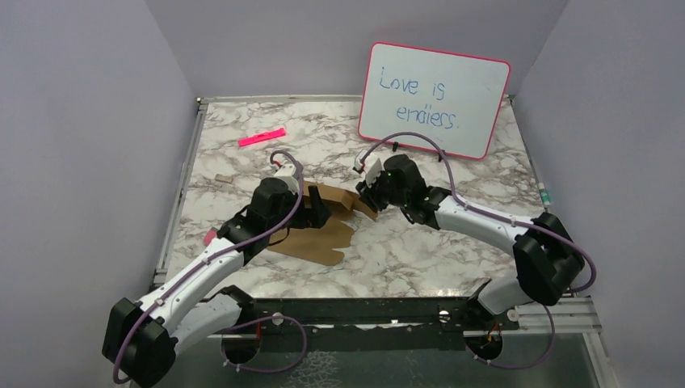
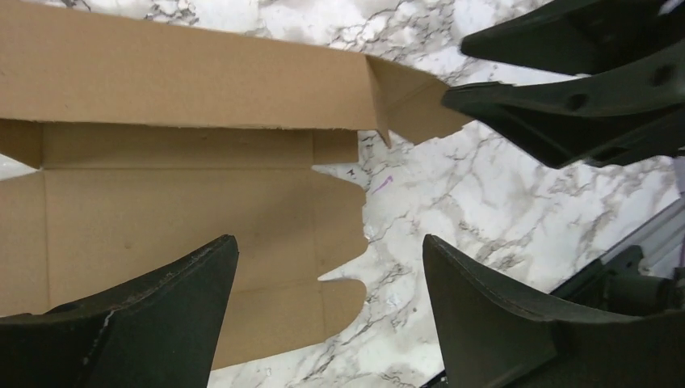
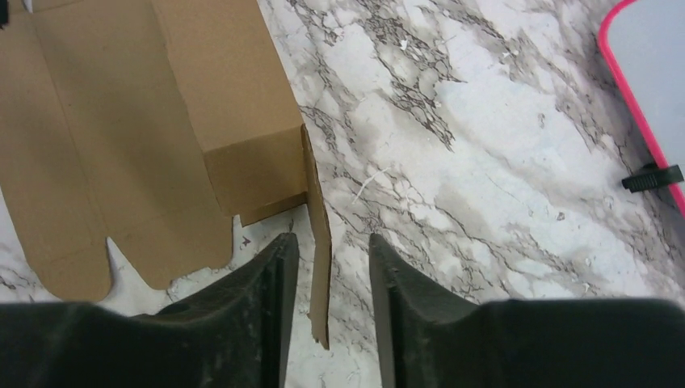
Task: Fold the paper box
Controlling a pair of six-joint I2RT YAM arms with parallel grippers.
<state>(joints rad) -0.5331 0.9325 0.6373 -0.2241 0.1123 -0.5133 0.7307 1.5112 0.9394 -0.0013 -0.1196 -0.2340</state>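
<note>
The paper box [image 1: 319, 238] is a flat brown cardboard sheet with creases and notched tabs, lying on the marble table [image 1: 452, 242]. One long panel [image 2: 186, 77] is folded upright. My left gripper [image 2: 329, 242] hovers over the sheet's tabbed end [image 2: 339, 218], jaws wide open and holding nothing. My right gripper [image 3: 332, 238] is open astride the upright panel's narrow end flap [image 3: 320, 275], with a gap on each side of the card. Its dark fingers [image 2: 582, 105] appear in the left wrist view next to that flap. In the top view my right gripper is at the sheet's far right end, the left one a little left of it.
A pink-rimmed whiteboard [image 1: 434, 99] with blue writing leans at the back right, its black foot clip [image 3: 653, 176] close to my right arm. A slim pink marker [image 1: 262, 137] lies at the back left. A small cardboard scrap [image 1: 222, 177] sits left of the sheet.
</note>
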